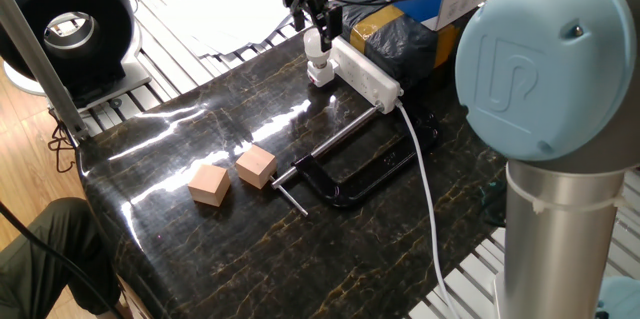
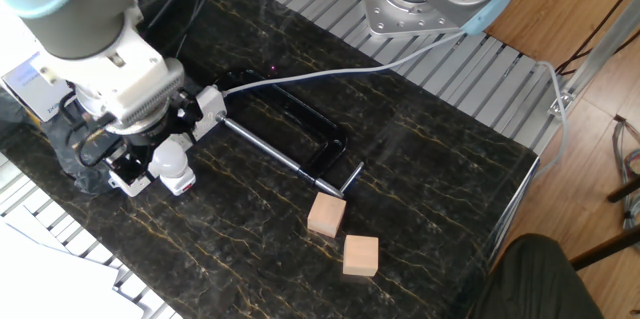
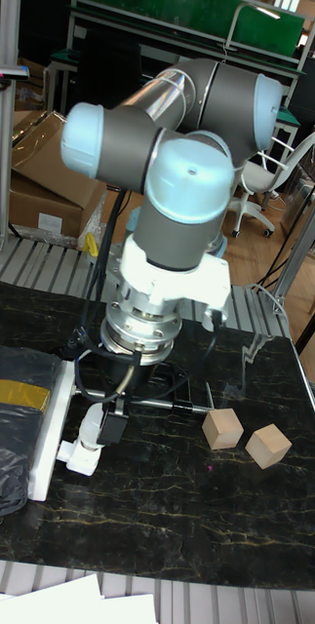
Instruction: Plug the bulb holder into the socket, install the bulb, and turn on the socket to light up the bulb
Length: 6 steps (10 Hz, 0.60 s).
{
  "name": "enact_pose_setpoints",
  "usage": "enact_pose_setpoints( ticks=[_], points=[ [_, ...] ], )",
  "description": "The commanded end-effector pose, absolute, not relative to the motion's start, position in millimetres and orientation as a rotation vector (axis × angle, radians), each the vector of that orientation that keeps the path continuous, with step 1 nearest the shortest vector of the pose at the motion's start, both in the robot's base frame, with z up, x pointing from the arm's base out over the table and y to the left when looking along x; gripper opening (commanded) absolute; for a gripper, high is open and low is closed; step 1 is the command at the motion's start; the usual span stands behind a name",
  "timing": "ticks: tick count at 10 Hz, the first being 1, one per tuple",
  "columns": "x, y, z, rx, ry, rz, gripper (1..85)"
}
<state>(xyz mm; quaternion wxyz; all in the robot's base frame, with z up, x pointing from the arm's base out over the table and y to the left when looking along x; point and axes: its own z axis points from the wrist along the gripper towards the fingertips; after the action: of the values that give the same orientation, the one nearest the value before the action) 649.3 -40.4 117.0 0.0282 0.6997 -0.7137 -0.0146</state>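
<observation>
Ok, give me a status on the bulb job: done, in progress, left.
Done: the bulb holder sits at the end of the socket, apparently plugged in, with the bulb standing in it. In hand: the gripper is at the bulb's top, grip unclear. Left: switching the socket on; the bulb looks unlit.

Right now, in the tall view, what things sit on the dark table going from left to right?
Black bag → socket → bulb in the tool → farther wooden cube → nearer wooden cube.
</observation>
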Motion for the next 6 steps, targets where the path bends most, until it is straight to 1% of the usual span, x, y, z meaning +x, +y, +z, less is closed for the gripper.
enact_pose_setpoints(
  ticks=[1,4,6],
  points=[
    [647.5,-42.9,119.7,2.199,-2.209,-0.094,72.0],
    [647.9,-50.7,115.5,2.228,-2.205,-0.135,71.7],
    [645.6,-47.1,113.6,2.225,-2.218,-0.166,71.7]
  ],
)
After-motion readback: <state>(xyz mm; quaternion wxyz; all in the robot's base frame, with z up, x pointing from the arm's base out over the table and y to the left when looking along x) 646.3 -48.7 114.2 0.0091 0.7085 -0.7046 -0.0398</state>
